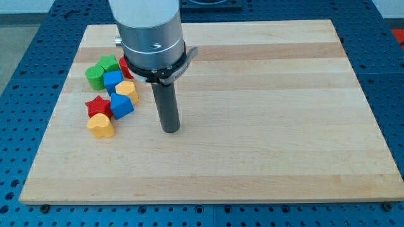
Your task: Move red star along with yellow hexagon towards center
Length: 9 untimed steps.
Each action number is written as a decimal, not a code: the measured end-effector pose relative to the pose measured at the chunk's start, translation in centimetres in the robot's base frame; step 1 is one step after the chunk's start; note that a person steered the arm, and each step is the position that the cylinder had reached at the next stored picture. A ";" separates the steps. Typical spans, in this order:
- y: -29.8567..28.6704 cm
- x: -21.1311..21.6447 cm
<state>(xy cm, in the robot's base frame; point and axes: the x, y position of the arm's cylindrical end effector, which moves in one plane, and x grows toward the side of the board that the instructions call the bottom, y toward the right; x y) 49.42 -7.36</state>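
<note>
The red star (98, 106) lies at the view's left side of the wooden board (265, 126). A yellow hexagon-like block (127, 91) lies up and to the right of it, with a blue block (122, 106) between them. A second yellow block (100, 126), heart-like, touches the red star from below. My tip (170, 130) rests on the board to the right of this cluster, about a block's width from the blue block and touching none of them.
More blocks sit toward the view's top left: a green star (108, 63), a green block (95, 77), a second blue block (113, 81), and a red block (125, 67) partly hidden behind the arm's grey body (149, 38).
</note>
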 end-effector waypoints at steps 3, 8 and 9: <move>0.3 1.7; -5.3 7.0; -6.4 6.5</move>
<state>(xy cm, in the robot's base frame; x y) 55.94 -13.72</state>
